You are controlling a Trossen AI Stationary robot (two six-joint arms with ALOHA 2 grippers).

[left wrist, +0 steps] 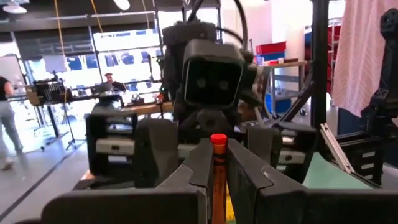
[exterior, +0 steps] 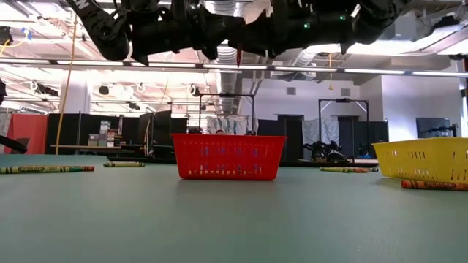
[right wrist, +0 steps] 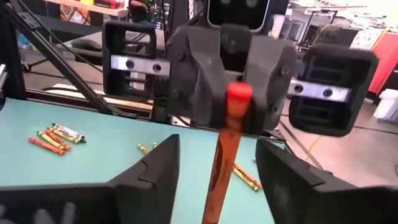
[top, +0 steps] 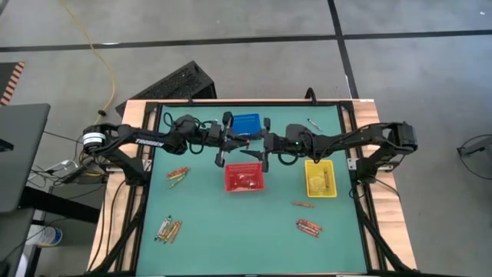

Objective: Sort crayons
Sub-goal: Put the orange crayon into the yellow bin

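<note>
Above the red basket [top: 245,178], my two arms meet nose to nose over the green desk [top: 231,238]. My left pincer [left wrist: 214,163] is clamped on a red crayon [left wrist: 217,171], its fingers [left wrist: 200,163] pressed against both sides of the stick. My right pincer [right wrist: 214,180] faces it with jaws spread wide, and the same crayon [right wrist: 225,149] stands in the gap between them, touching neither finger [right wrist: 155,177]. Seen from desk height, the crayon's tip [exterior: 239,56] hangs directly over the red basket [exterior: 228,156].

More crayons lie scattered around that basket. A small bunch [top: 178,175] rests on the desk to its left, and another cluster [top: 168,229] sits farther out toward the front left. To the basket's right, one crayon [top: 301,205] lies alone in front of the yellow basket [top: 320,178], with a red group [top: 309,227] beyond it, nearer the front edge. The red basket itself holds some red pieces. The yellow basket stands just right of the red one, and the blue basket [top: 247,124] sits behind it, partly covered by my arms. From the low camera, a green-labelled crayon [exterior: 45,169] lies far to the left of the red basket, and an orange one [exterior: 433,185] lies in front of the yellow basket [exterior: 420,159].
</note>
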